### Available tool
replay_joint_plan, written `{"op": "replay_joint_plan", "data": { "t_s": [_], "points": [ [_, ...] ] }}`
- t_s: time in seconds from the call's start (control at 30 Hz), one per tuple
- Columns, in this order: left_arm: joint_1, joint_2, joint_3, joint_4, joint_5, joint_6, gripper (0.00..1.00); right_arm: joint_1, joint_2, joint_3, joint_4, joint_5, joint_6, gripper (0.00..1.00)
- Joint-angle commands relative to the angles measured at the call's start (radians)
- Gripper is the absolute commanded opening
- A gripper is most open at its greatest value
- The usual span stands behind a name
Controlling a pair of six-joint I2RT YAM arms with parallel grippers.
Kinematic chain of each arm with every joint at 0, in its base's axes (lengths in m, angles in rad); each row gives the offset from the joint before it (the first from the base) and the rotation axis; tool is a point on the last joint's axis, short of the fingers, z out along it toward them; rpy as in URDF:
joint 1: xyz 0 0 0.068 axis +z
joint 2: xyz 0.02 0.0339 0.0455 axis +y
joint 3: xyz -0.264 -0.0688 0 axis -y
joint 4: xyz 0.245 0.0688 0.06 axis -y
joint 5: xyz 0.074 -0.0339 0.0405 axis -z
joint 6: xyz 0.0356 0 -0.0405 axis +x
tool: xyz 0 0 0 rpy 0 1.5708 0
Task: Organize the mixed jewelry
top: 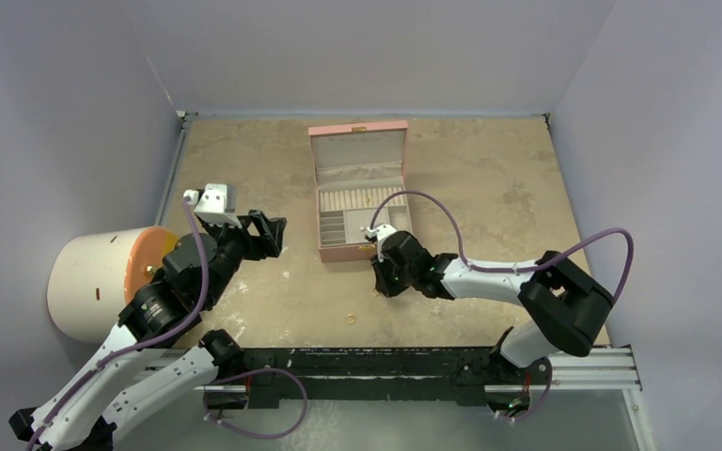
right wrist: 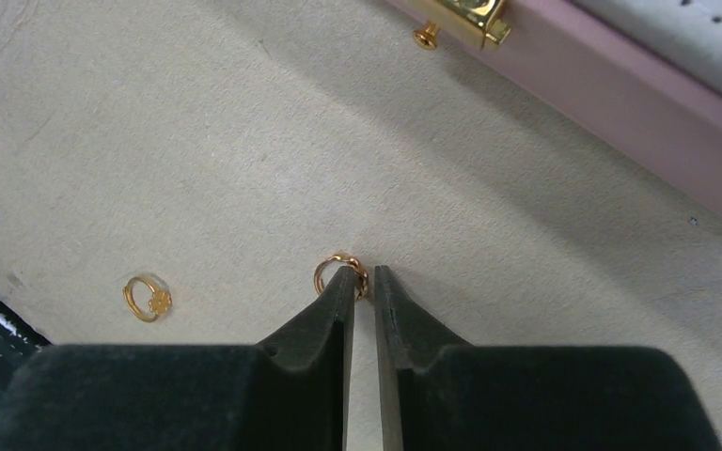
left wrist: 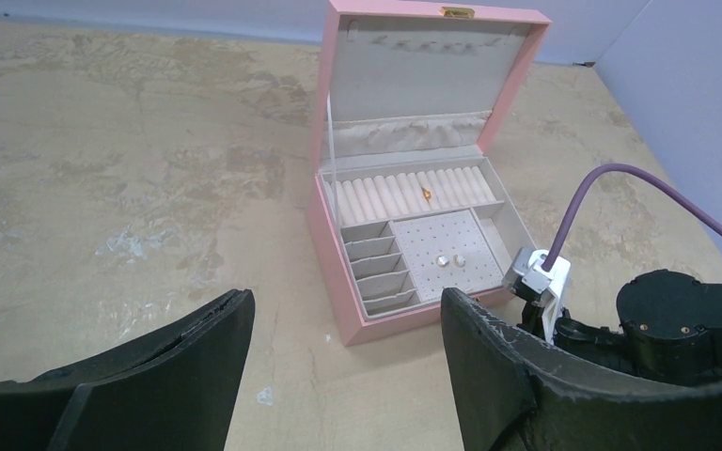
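Left arm [top: 141,381], right arm [top: 484,277]: white links, black joint housings. Purple cable [top: 416,194] loops along each. White camera block [top: 214,199] at wrist. Left gripper [left wrist: 346,310]: matte black wedge fingers [left wrist: 498,376], edges scuffed, chipped.

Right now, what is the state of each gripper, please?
Left gripper: open wide, holding nothing.
Right gripper: almost fully closed, its tips around the rim of a small gold ring on the table.
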Motion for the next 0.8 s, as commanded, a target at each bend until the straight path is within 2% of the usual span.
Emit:
{"op": "replay_joint_plan", "data": {
  "t_s": [0.0, 0.43, 0.63, 0.77],
  "points": [
    [0.002, -0.003, 0.007, 0.014, -0.015, 0.003, 0.72, 0.008, 0.011, -0.005, -0.053, 0.077, -0.015, 0.15],
    [0.003, -0.014, 0.007, 0.018, 0.0, 0.001, 0.72, 0.079, 0.03, 0.007, -0.088, 0.179, 0.004, 0.15],
    [0.003, -0.013, 0.008, 0.018, 0.009, 0.001, 0.72, 0.142, 0.059, 0.047, -0.158, 0.251, 0.015, 0.13],
    [0.003, -0.015, 0.009, 0.018, 0.012, -0.005, 0.72, 0.166, 0.073, 0.063, -0.183, 0.276, 0.035, 0.0]
  ]
}}
